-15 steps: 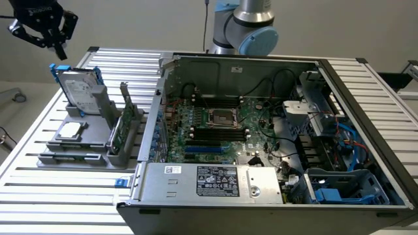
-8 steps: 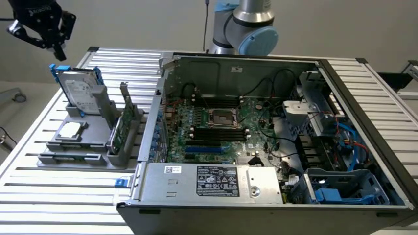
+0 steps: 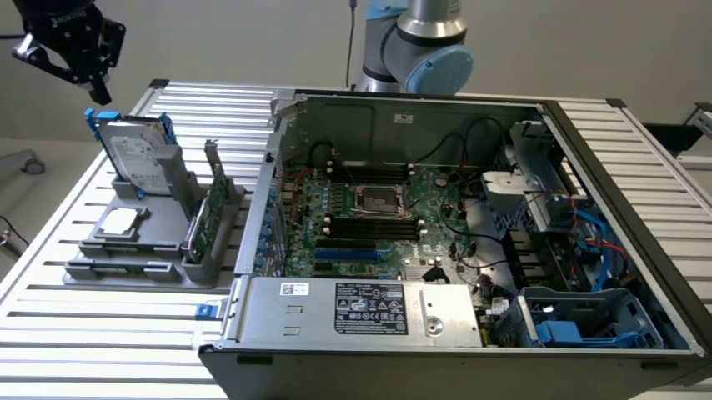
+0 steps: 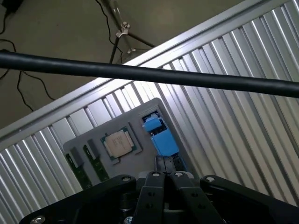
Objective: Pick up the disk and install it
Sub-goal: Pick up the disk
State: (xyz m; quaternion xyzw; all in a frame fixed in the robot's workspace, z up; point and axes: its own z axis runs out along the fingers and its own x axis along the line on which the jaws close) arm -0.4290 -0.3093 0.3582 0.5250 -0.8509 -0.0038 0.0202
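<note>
**Arm poised above the parts stand, seen from the room.** The pincer [image 3: 98, 85] hangs in open air with its two fingers pressed together and nothing between them. The disk [image 3: 136, 154] stands on edge in the grey stand [image 3: 128, 268], directly below the pincer and apart from it. Its blue carrier rails [image 3: 96, 118] are the part nearest the fingertips. Lower in the same stand, and farther from the pincer than the disk, lie a small square chip [image 4: 119, 142] and an upright green circuit card [image 3: 207, 212]. The open computer case [image 3: 423, 102] sits well apart from the pincer, toward the exterior view's right. Its blue plastic cage [image 3: 589, 321] is at the corner farthest from the pincer.

**Hazards, as judged.**
- With the fingers together, any descent would land the tips on the upper rail instead of straddling the disk. That could bend the plastic or rock the drive in its slot.
- A disk tipped sideways would fall toward the circuit card just beside it.
- A dark cable [image 4: 140, 72] crosses close in front of the wrist camera. It could snag on the stand or the case wall during travel.
- A shallow pinch on the rails alone might let the heavy drive slip.
</note>
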